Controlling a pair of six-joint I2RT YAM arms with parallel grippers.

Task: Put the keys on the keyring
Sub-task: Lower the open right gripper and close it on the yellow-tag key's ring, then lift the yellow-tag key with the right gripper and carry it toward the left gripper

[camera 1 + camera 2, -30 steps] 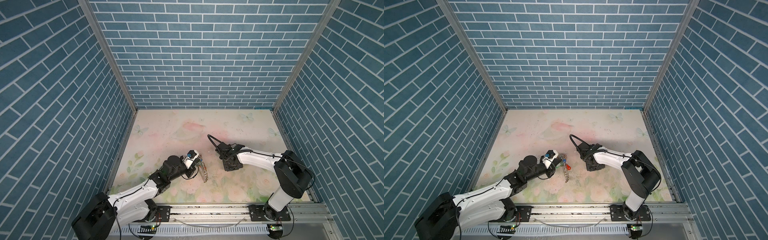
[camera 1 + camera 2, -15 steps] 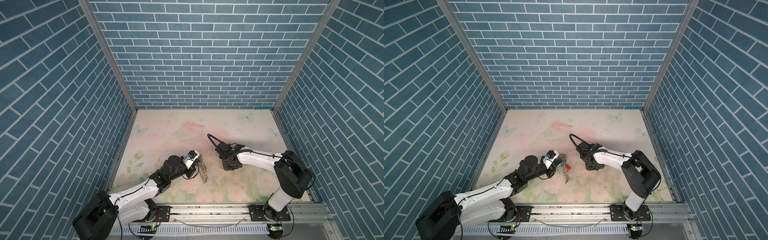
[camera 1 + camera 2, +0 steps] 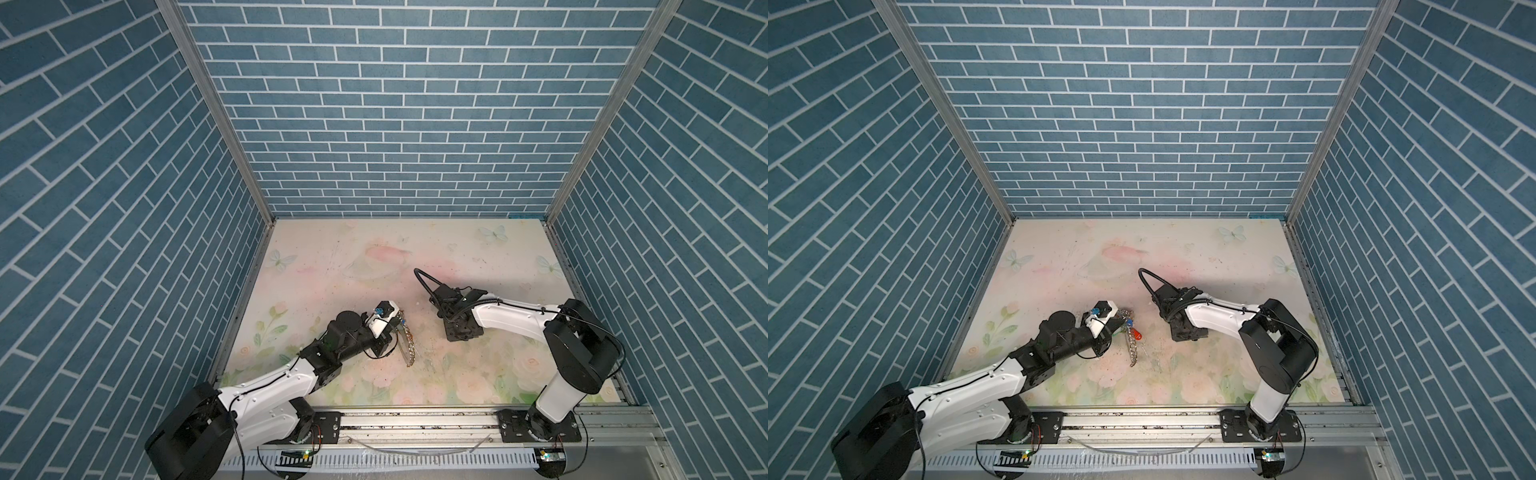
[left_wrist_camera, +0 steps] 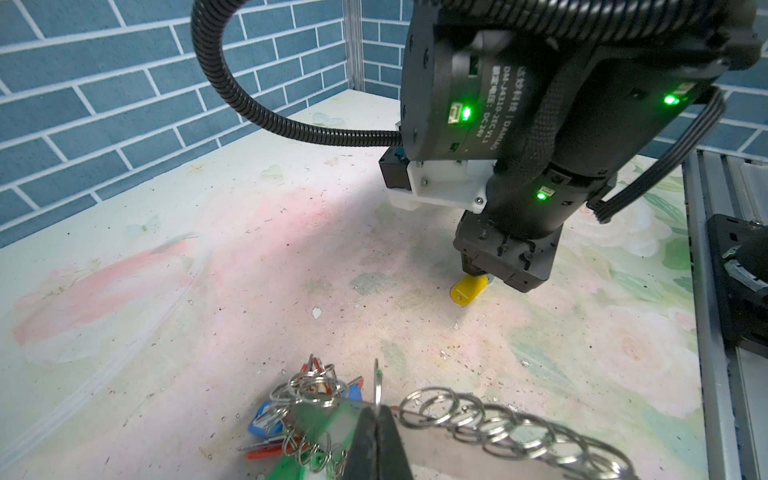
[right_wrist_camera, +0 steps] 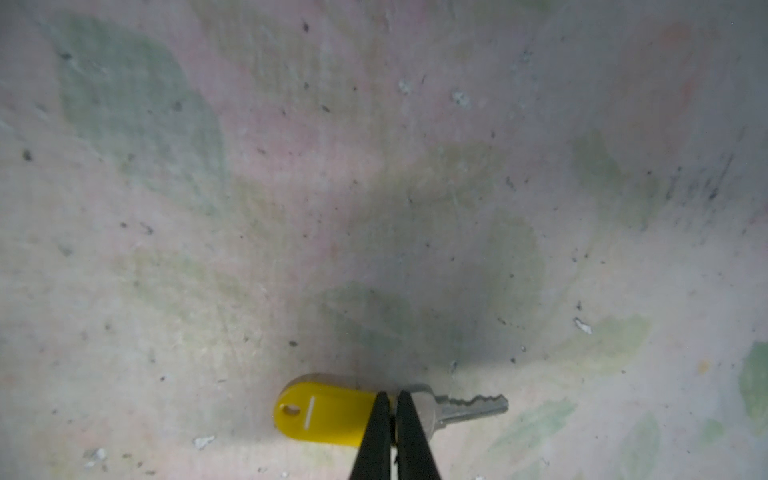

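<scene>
The right gripper (image 5: 390, 397) has drawn its fingers (image 5: 376, 432) together since a second ago. They now pinch the keys (image 5: 328, 413) where the yellow tag meets the metal head, and the keys lie flat on the table (image 3: 374, 266). In both top views, neither arm has shifted noticeably. The left gripper (image 4: 376, 409) stays clenched on a wire ring of the keyring (image 4: 498, 424), well apart from the keys.

Robotics lab cell: brick-patterned panels (image 3: 395, 124) enclose a floral worktop (image 3: 332, 257); left arm (image 3: 266, 386) and right arm (image 3: 511, 318) mount on a metal rail (image 3: 415, 424), frame bottom.
</scene>
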